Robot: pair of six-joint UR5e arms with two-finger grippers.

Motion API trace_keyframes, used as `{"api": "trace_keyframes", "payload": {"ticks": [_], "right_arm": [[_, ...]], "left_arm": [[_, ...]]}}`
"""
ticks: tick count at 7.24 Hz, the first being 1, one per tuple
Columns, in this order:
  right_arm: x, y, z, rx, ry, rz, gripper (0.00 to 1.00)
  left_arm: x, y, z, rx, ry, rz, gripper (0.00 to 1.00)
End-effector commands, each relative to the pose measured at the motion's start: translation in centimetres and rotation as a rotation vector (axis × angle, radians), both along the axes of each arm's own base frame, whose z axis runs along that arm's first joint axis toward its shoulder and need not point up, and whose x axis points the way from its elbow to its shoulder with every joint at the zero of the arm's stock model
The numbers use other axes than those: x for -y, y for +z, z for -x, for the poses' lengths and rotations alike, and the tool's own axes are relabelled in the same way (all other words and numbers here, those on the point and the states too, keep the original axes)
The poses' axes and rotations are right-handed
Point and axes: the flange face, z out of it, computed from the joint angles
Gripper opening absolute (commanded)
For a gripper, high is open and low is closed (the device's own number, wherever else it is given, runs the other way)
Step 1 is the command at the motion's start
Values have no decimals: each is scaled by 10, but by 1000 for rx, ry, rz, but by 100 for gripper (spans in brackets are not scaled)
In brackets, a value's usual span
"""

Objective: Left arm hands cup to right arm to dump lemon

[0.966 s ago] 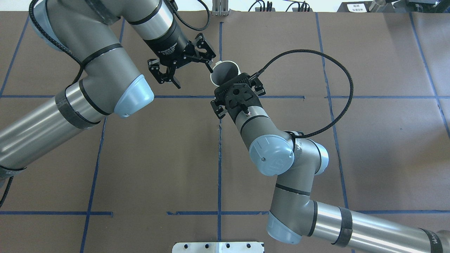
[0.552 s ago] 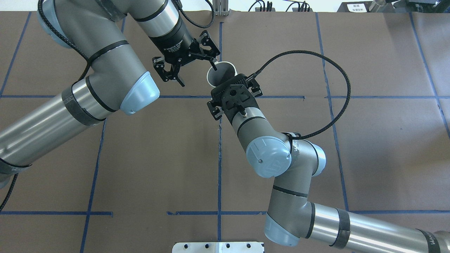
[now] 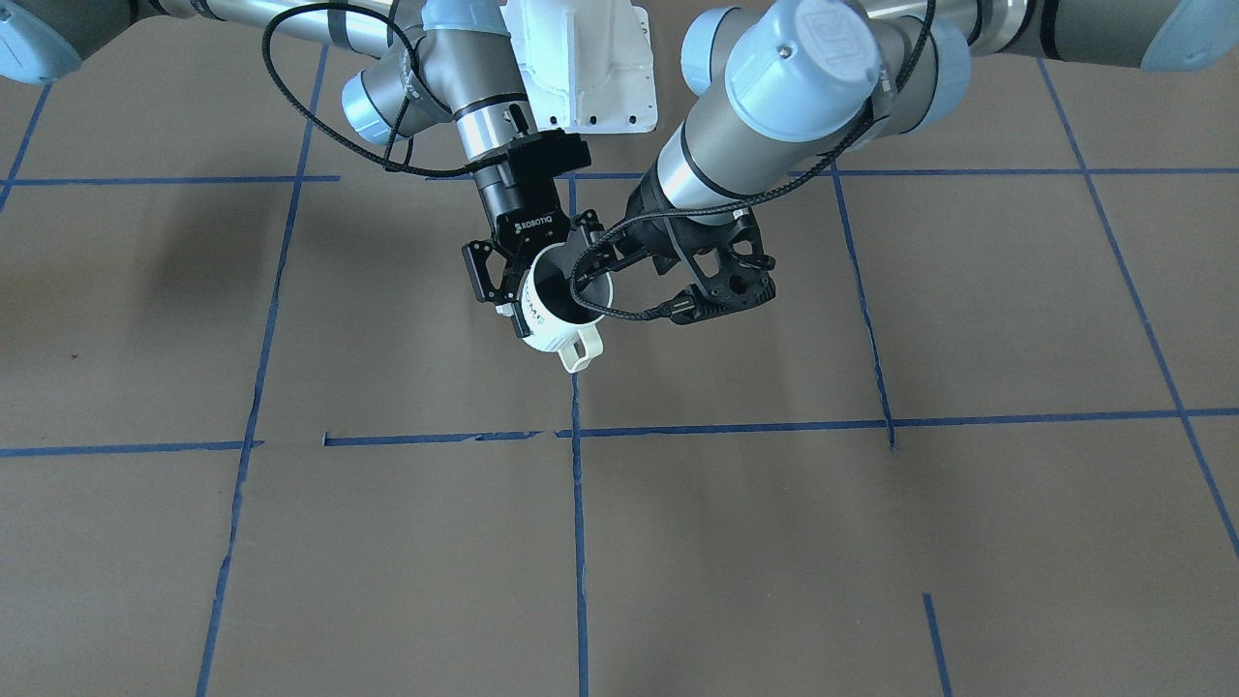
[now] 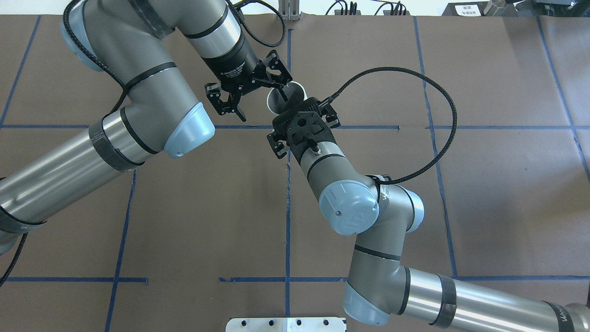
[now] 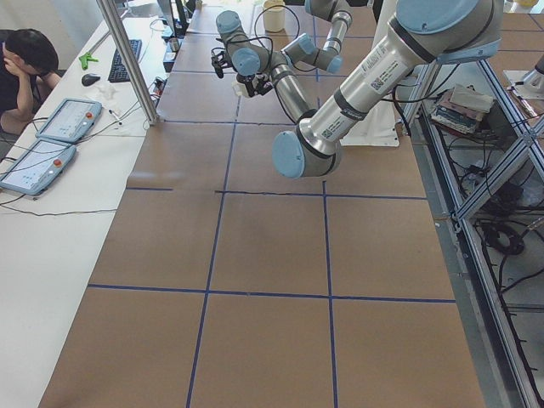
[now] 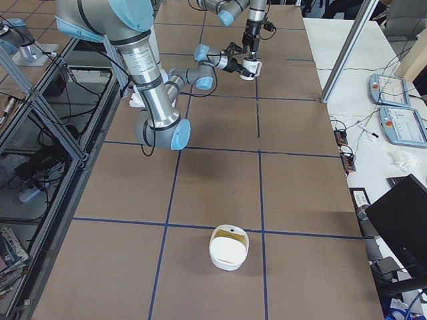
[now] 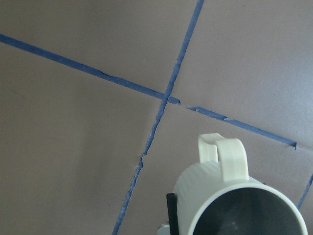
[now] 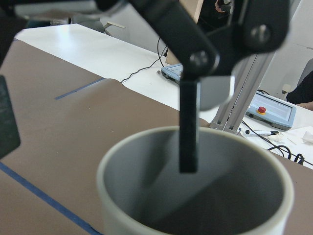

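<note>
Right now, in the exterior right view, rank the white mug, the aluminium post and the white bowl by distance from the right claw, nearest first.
1. white mug: held in the right claw, above the table's far half.
2. aluminium post: beyond the table's edge, at the view's right.
3. white bowl: on the table's near end, low in the view.

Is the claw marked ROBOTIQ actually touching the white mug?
Touching. In the front-facing view the right gripper has its fingers clamped on the cup, holding it tilted off the table.
</note>
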Motion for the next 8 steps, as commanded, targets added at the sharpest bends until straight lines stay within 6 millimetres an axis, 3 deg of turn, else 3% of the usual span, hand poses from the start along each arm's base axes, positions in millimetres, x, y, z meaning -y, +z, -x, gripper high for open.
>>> {"api": "trace_keyframes", "payload": {"ticks": [1, 2, 3, 8], "right_arm": [[1, -1, 0, 3, 1, -1, 48], [-2, -2, 2, 3, -2, -1, 48], [-2, -2, 2, 3, -2, -1, 48], [-4, -1, 3, 3, -5, -1, 48]], "left_arm": [[-3, 0, -4, 4, -13, 42, 66], [-3, 0, -3, 6, -23, 59, 53], [-3, 0, -4, 7, -22, 62, 50], [-4, -2, -4, -3, -20, 49, 47]]}}
